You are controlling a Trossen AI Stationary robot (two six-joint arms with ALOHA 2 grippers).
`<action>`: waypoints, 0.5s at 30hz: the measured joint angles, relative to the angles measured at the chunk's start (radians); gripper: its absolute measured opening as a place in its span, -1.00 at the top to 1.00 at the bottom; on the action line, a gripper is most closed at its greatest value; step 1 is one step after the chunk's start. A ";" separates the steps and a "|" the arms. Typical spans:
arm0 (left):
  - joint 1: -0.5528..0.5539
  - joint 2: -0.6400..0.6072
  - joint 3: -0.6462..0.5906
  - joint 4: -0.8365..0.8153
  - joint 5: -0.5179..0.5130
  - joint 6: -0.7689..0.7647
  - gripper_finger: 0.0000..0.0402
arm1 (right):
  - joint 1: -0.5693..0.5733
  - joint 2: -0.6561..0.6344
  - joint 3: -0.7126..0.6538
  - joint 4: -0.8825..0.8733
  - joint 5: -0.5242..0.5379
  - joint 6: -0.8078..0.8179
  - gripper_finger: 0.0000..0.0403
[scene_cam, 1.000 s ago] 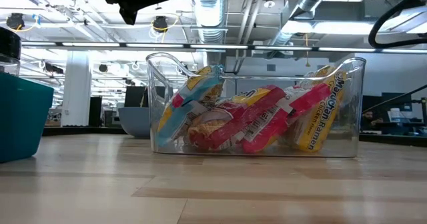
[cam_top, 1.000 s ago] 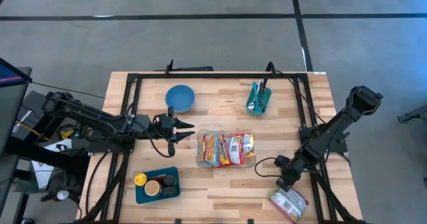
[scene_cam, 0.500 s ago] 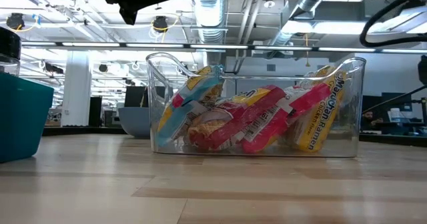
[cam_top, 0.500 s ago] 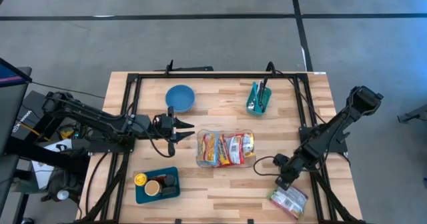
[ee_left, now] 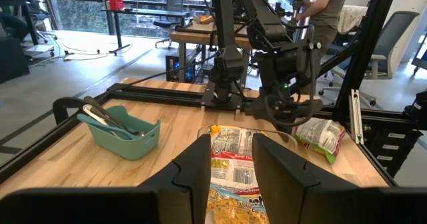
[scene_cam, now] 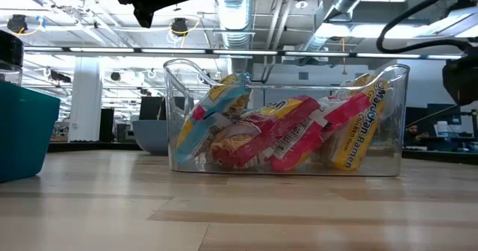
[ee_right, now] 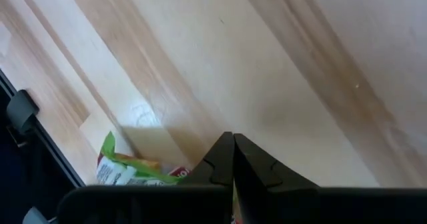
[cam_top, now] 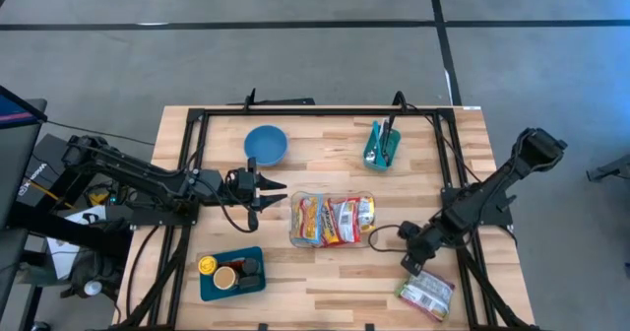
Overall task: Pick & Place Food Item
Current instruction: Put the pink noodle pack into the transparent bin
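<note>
Your right gripper (cam_top: 410, 263) hangs over bare wood between the clear bin (cam_top: 333, 220) and the green food packet (cam_top: 425, 297), its fingers (ee_right: 223, 159) pressed flat together and holding nothing; the packet lies near the table's front right corner, just past the gripper, close to the black frame rail (cam_top: 471, 277). Your left gripper (cam_top: 274, 194) waits just beside the bin's left end with its fingers a narrow gap apart and nothing between them.

The main risk, as I judge it, is going down on the packet with the fingers still pinched; they would only shove it, and a light, crinkly bag slides easily toward the table edge or jams against the rail; so you need to spread them first. A second risk is pinching only a loose corner of the wrapper; the bag could then swing, slip out on the way over, or catch on the bin's rim. The right arm's cable loop (cam_top: 384, 232) also hangs close to the bin and could snag it.

From above, the packet lies flat and skewed to the table's edges; its long axis runs from the far left toward the near right corner, on a slant; which end is the top I cannot tell.
</note>
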 joint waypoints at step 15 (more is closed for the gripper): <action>0.000 0.000 0.000 0.000 0.000 0.000 0.48 | -0.012 -0.129 0.000 -0.059 -0.113 0.015 1.00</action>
